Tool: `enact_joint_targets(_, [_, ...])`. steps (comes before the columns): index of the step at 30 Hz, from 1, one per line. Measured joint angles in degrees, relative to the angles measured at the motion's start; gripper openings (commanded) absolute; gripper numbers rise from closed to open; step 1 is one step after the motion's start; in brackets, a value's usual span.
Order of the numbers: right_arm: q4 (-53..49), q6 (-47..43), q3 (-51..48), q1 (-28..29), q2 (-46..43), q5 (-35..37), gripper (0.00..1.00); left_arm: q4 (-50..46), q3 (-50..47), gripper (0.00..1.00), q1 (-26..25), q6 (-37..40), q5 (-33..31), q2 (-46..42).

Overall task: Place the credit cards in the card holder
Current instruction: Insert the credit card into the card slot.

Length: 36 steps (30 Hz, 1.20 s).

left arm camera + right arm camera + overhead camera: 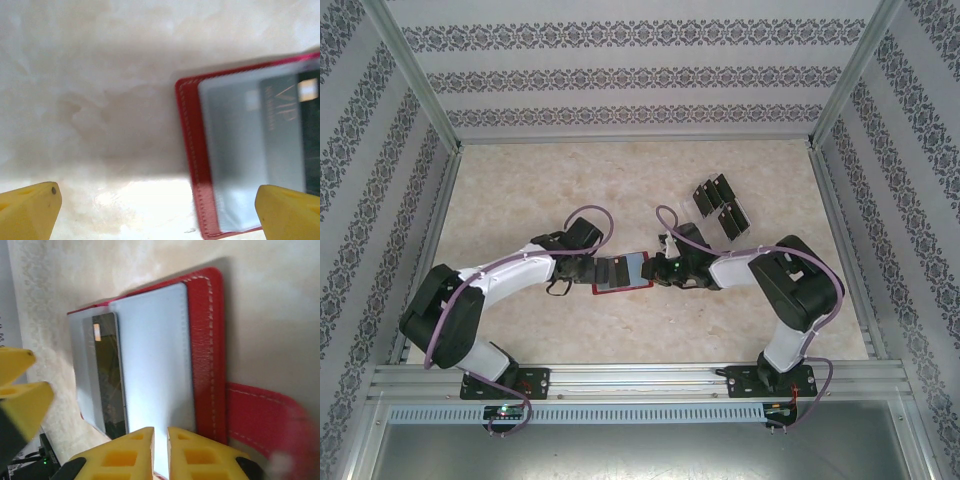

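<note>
On the pale marbled worktop (520,190), the left arm (470,300) reaches from its base at the near left corner in towards the middle. The left tool (159,212) hangs low over the surface with its yellow fingers (30,210) spread wide apart and nothing between them. One fingertip is over bare worktop and the other is over the near corner of the card holder.

The card holder (625,288), a dark-red stitched wallet, lies open and flat at the centre of the worktop, between the two tools. Its pale grey-blue pockets (155,355) face up. A black card (107,380) with a small orange mark near one end sits tucked under the edge of a pocket, and only a strip of it shows. In the left wrist view, faint lettering shows through the pocket beside that card. The red snap tab (265,415) sticks out flat from the holder's outer edge onto the worktop.

The right tool (161,452) is right at the holder's edge, over the grey-blue pocket, with its fingers (132,457) drawn almost together and only a thin slit left between them. I cannot tell whether they pinch the pocket's edge. The right arm (790,290) bends back from there to its base at the near right.

Farther back and to the right, well apart from the holder, the remaining credit cards (720,205) stand tilted in a small cluster.
</note>
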Motion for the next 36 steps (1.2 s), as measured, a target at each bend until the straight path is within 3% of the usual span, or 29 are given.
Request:
enact_joint_targets(6, [0.33, 0.00, -0.02, -0.02, 0.15, 0.00, 0.13, -0.17, 4.98, 1.00, -0.87, 0.07, 1.31, 0.85])
enact_joint_targets(20, [0.81, 0.24, -0.42, -0.02, 0.17, 0.44, 0.10, 0.15, 14.69, 1.00, -5.07, 0.17, 2.14, 14.67])
enact_joint_targets(36, [0.74, 0.26, -0.46, 0.00, 0.17, 0.90, 0.07, 0.33, 15.56, 1.00, -5.97, 0.15, 1.05, 18.34])
